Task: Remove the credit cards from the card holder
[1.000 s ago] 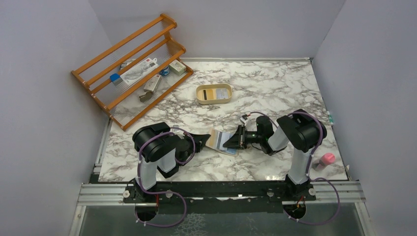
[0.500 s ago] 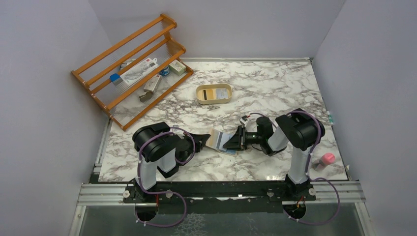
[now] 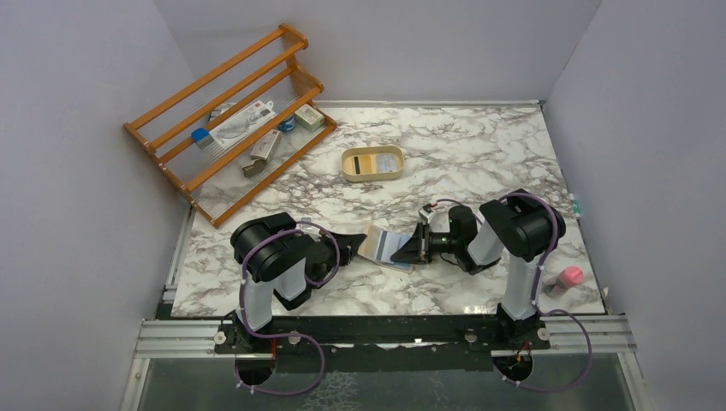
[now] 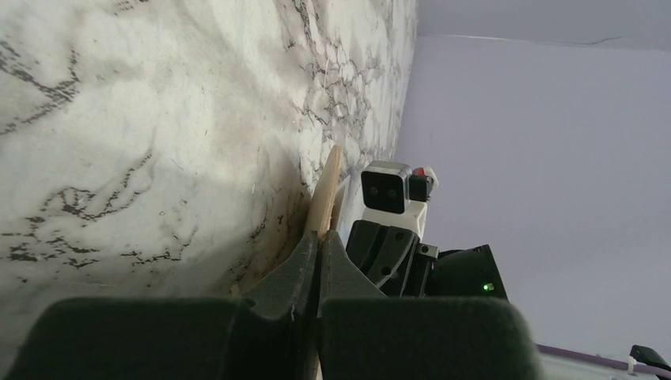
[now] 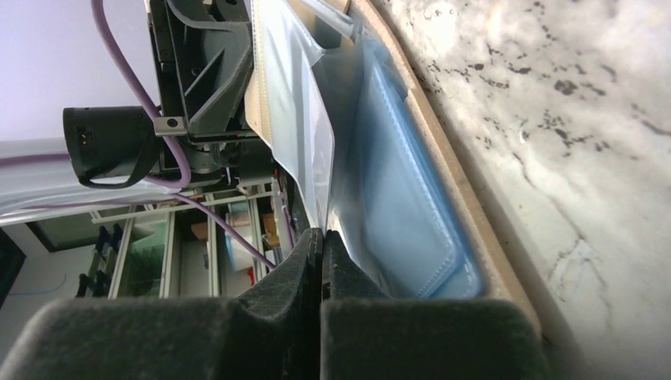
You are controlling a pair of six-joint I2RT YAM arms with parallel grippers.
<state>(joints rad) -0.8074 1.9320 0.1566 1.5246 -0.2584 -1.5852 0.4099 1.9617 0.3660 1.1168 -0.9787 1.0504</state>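
Top external view: the card holder lies open close to the near edge of the table, about midway between its left and right edges, held from both sides. Left gripper — jaws pressed together on the holder's tan edge. Right gripper — jaws closed on a clear pocket leaf, with a light blue stitched pocket just beside them. Marble lies open toward the far edge up to the oval tray. A wooden rack fills the far left corner.
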